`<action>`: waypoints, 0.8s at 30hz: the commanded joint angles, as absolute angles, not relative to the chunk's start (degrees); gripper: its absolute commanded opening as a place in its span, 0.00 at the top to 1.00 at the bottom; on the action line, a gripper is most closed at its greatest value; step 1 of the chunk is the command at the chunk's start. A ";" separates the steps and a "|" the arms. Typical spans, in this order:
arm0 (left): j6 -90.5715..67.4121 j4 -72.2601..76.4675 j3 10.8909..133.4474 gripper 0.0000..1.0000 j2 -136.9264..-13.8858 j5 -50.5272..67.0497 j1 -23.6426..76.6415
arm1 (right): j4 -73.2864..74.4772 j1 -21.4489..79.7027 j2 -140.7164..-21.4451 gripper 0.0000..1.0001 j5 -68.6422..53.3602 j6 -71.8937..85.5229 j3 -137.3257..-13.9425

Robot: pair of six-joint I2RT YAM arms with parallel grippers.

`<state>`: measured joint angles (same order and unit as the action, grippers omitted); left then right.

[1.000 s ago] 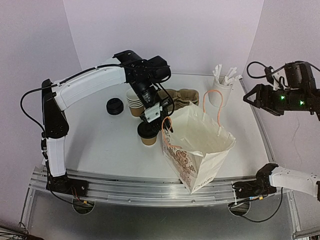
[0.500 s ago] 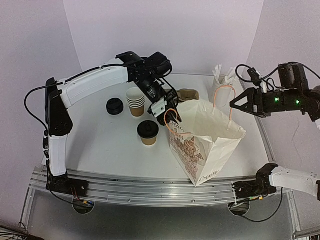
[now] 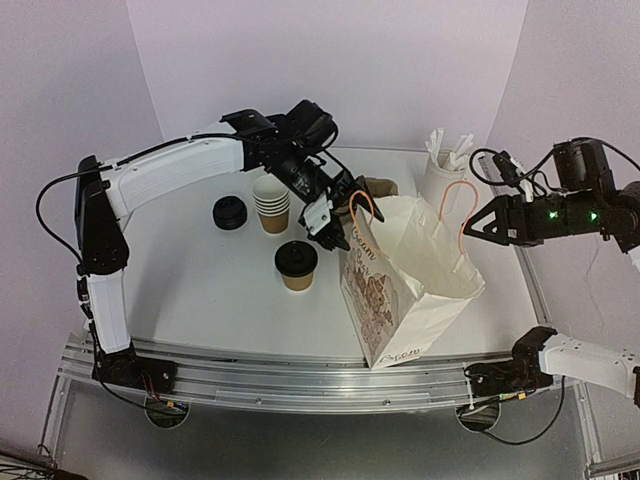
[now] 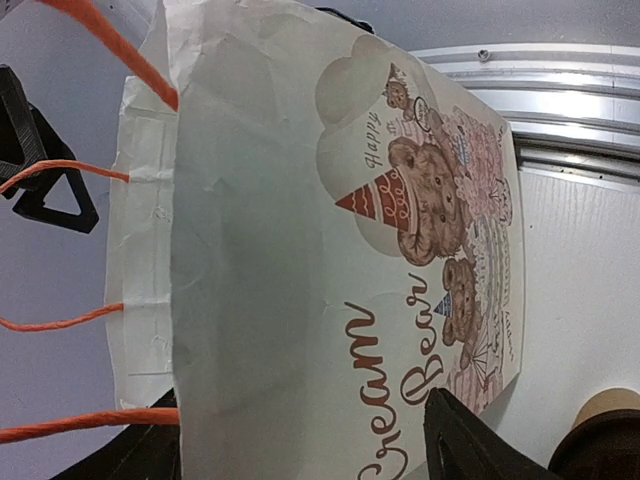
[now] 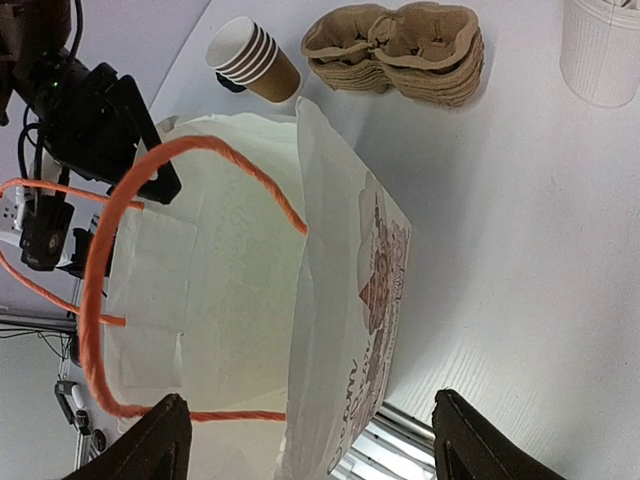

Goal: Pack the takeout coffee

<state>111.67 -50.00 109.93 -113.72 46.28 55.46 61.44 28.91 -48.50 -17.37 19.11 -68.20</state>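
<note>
The takeout coffee (image 3: 297, 265), a brown cup under a black lid, stands on the table left of the white paper bag (image 3: 410, 285); its edge shows in the left wrist view (image 4: 603, 440). The bag stands upright with its mouth open and its orange handles up. My left gripper (image 3: 347, 218) is open at the bag's left rim, the printed bag wall (image 4: 330, 300) passing between its fingers (image 4: 475, 450). My right gripper (image 3: 478, 224) is open at the bag's right rim, its fingers (image 5: 478, 445) straddling that wall (image 5: 345, 300) without closing on it.
A stack of lidless brown cups (image 3: 271, 203) and a stack of black lids (image 3: 229, 212) stand behind the coffee. Brown pulp cup carriers (image 5: 395, 50) lie behind the bag. A white cup of sachets (image 3: 445, 172) stands at the back right. The metal rail (image 3: 300, 385) runs along the near edge.
My left gripper has swung from over the coffee to the bag and opened there. The bag stands more upright with a narrower mouth. My right gripper has closed in on the right rim.
</note>
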 commanded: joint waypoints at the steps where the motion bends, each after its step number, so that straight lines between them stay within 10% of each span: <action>1: 106.54 -40.93 104.86 0.17 -104.63 44.68 54.99 | 56.99 28.92 -47.67 0.21 -15.89 19.36 -69.30; 24: 87.48 -19.04 88.97 0.05 -94.79 33.34 48.18 | 51.63 28.96 -60.89 0.25 -19.78 18.41 -67.62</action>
<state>92.06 -24.14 90.45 -97.00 37.36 48.77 54.00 28.91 -60.25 -17.55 19.78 -69.76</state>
